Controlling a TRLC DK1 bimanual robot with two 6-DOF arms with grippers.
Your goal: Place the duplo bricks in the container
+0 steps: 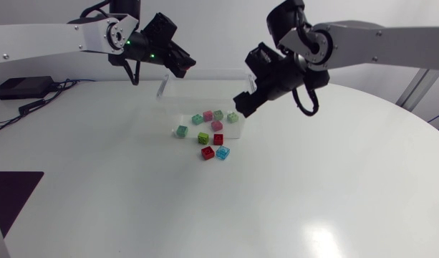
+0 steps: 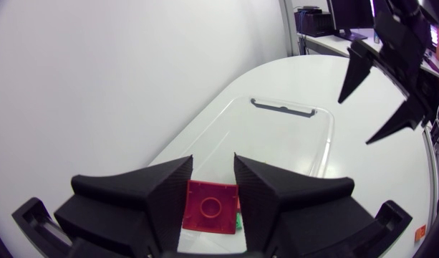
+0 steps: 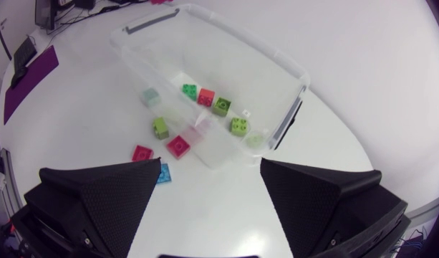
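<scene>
The left gripper (image 2: 213, 163) is clamped on a red square plastic duplo brick (image 2: 210, 208), with the clear plastic container (image 2: 316, 154) under and ahead of it. The right gripper (image 3: 210, 165) gapes wide and holds nothing, above the container's other end. Several coloured bricks (image 3: 220, 106) lie inside the container. Loose bricks (image 3: 141, 153) sit on the white table (image 1: 312, 186) just beside it.

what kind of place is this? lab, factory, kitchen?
Likely a robotics lab bench: left arm and right arm over a white table, a clear container, loose duplo bricks, and the left pincer shut on a red brick.
</scene>
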